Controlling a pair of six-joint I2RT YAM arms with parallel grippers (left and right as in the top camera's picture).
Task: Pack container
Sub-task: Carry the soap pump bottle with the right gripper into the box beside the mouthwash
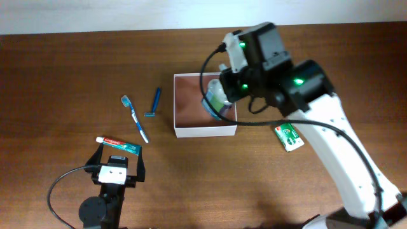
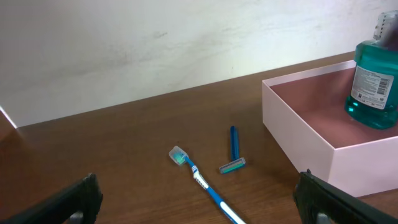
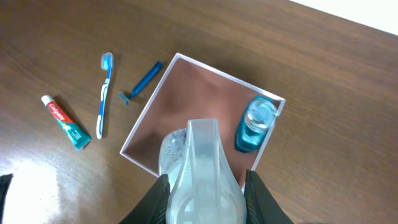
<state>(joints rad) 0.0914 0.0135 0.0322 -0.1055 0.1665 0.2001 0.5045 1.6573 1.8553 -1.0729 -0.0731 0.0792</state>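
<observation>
risk lay mostly in the drop. the right gripper was closed on a pale translucent bottle and hung high above the container. the container sat mid-table, with a teal mouthwash bottle standing upright in one corner. if the held bottle came down too near that corner, it could knock the mouthwash over. if it was released from such height, it might bounce, or catch the white rim and fall outside. its smooth wall also looked easy to slip. the left gripper was open and empty, just beside the toothpaste.
</observation>
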